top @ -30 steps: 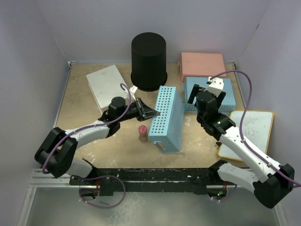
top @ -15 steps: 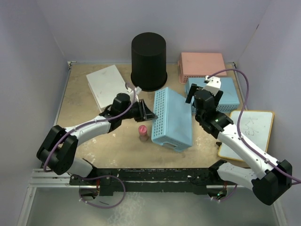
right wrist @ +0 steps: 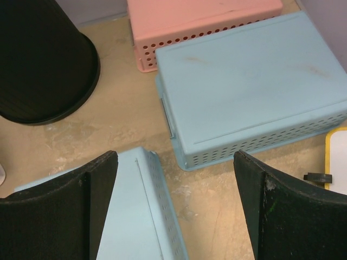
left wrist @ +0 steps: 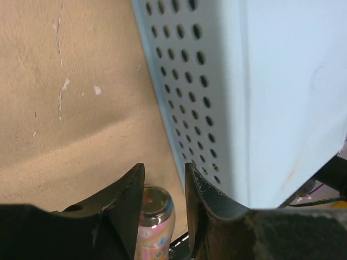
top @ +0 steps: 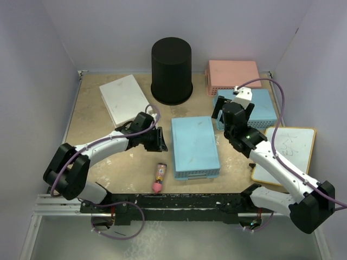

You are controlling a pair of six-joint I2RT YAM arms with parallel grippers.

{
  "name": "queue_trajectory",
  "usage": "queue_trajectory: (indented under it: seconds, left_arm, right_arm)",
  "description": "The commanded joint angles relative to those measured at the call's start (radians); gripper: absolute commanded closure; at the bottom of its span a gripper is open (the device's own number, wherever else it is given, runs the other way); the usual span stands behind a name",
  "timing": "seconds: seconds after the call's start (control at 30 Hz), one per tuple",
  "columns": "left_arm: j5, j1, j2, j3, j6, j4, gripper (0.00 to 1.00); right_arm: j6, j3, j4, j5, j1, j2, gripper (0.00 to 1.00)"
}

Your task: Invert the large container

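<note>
Top external: the black bin (top: 171, 70) was seen rim-down on the desk (top: 87, 119), judged already inverted; left hand (left wrist: 164, 173) was opening, right hand (right wrist: 174, 162) open, both empty.

The large container (top: 171, 70) stands back centre, left basket (top: 124, 99) to its left, back-right basket (top: 233, 76) to its right. Middle basket (top: 194, 146) lies before it, bottle (top: 160, 177) off that basket's near-left corner.

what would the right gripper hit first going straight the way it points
The right gripper would probably meet the pink basket or the back wall first; depth is unclear. The large container lies left of that line.
</note>
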Motion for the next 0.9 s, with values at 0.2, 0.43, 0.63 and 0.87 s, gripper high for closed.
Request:
queue_trajectory:
  seconds: [0.2,0.43,0.63,0.87]
  left_arm:
    - [-0.128,-0.001,-0.114,0.233,0.108,-0.157,0.64]
    - [-0.442,0.0,-0.231,0.361,0.167,-0.315,0.39]
    - [-0.655,0.002,-0.26,0.408,0.147,-0.298,0.35]
    - [-0.819,0.002,-0.262,0.389,0.139,-0.235,0.41]
  right_arm:
    - [-0.033,0.086,0.011,-0.197,-0.003,0.114,0.1]
    - [-0.055,0.178,-0.057,-0.347,-0.003,0.252,0.01]
    - [-0.061,0.235,-0.122,-0.445,-0.003,0.327,0.0]
    - [-0.038,0.296,-0.202,-0.507,-0.019,0.37,0.0]
